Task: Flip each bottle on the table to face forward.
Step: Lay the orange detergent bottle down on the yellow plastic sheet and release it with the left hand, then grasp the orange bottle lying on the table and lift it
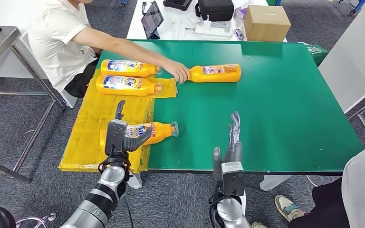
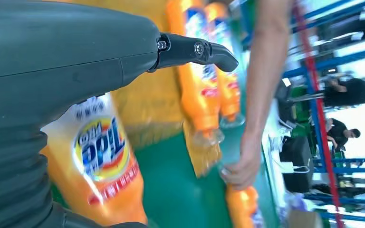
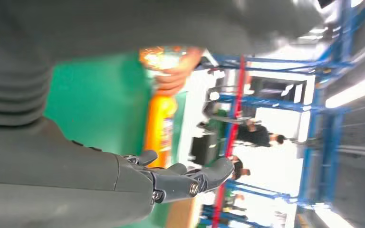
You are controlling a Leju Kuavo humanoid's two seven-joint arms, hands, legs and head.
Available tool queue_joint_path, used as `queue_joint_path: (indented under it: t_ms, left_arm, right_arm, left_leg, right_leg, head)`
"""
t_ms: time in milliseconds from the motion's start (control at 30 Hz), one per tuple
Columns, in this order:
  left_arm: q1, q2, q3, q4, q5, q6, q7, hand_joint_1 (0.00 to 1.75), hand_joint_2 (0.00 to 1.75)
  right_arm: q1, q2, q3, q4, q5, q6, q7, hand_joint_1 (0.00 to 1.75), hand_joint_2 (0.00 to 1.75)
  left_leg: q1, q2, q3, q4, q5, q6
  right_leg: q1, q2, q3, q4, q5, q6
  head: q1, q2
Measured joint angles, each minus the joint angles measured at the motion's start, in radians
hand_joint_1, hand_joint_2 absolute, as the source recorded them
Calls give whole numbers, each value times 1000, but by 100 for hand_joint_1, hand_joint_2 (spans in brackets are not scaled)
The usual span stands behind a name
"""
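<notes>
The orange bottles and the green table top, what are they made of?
The orange bottles, like the nearest one, look like smooth, slightly shiny plastic: bright even colour, a clear see-through cap end, and a printed glossy label. The green table top looks like a flat, matte mat or painted board; it hardly shines, so I can't tell which. The yellow sheet under some bottles looks like crinkly taped plastic.

In the lower left of the frame, the left hand (image 1: 121, 136) is open above the near bottle (image 1: 153, 132), lying mostly on the yellow sheeting. At lower centre the right hand (image 1: 231, 151) is hovering with fingers spread. At the top, a person's hand (image 1: 177, 71) is touching the far bottle (image 1: 217, 73), beside two bottles (image 1: 126, 76) lying on yellow sheeting (image 1: 95, 123).
</notes>
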Motion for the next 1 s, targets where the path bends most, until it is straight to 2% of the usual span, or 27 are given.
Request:
queue_joint_path:
  t_ms: [133, 300, 400, 467, 533, 633, 733, 800, 1000]
  left_arm:
    - [8, -1, -4, -31, 62, -4, -4, 0, 175]
    - [35, -1, -29, -74, 88, 2, -9, 0, 175]
    - [59, 2, -35, -101, 83, 10, -10, 0, 175]
    - [105, 8, -40, -139, 71, 14, -7, 0, 175]
    - [180, 16, -48, -193, 54, 6, 3, 0, 175]
    - [300, 25, -70, -273, 19, -10, 12, 0, 175]
    - [372, 35, -116, -328, -41, -3, 19, 0, 175]
    - [394, 41, -149, -350, -95, 19, 32, 0, 175]
    - [416, 56, -194, -361, -194, 52, 68, 0, 175]
  right_arm:
    - [5, -7, 11, -51, -24, -10, -2, 0, 0]
    - [11, -10, 9, -52, -29, 13, 0, 0, 0]
    - [12, -18, 9, -37, -7, 80, 83, 0, 0]
    - [19, -32, 8, -5, 62, 124, 172, 0, 87]
    - [36, -45, 0, 28, 144, 102, 217, 0, 175]
    - [59, -54, -31, 46, 300, -14, 236, 0, 175]
    - [66, -62, -82, 47, 555, -106, 250, 0, 175]
    - [63, -72, -116, 49, 644, -115, 268, 0, 175]
    - [31, -130, -148, 73, 758, -116, 349, 0, 175]
  left_leg:
    - [0, 0, -1, 0, 0, 0]
    - [0, 0, -1, 0, 0, 0]
    - [0, 0, -1, 0, 0, 0]
    - [0, 0, -1, 0, -1, 0]
    - [0, 0, -2, 0, -1, 0]
    - [0, 0, -4, 0, -2, 0]
    - [0, 0, -5, 0, -2, -1]
    - [0, 0, -5, 0, -2, 0]
    - [0, 0, -4, 0, -1, 0]
  right_leg:
    - [0, 0, 0, 0, 0, 0]
    - [0, 0, -1, 0, 0, 0]
    - [0, 0, -1, 0, 0, 0]
    - [0, 0, -1, 0, 0, 0]
    - [0, 0, -2, 0, -1, 0]
    - [0, 0, -4, 0, -1, 0]
    - [0, 0, -5, -1, -1, 0]
    - [0, 0, -5, -1, -1, 0]
    - [0, 0, -4, -1, 0, 0]
  head:
    - [0, 0]
    - [0, 0]
    - [0, 0]
    - [0, 0]
    - [0, 0]
    - [0, 0]
    - [0, 0]
    - [0, 0]
    - [0, 0]
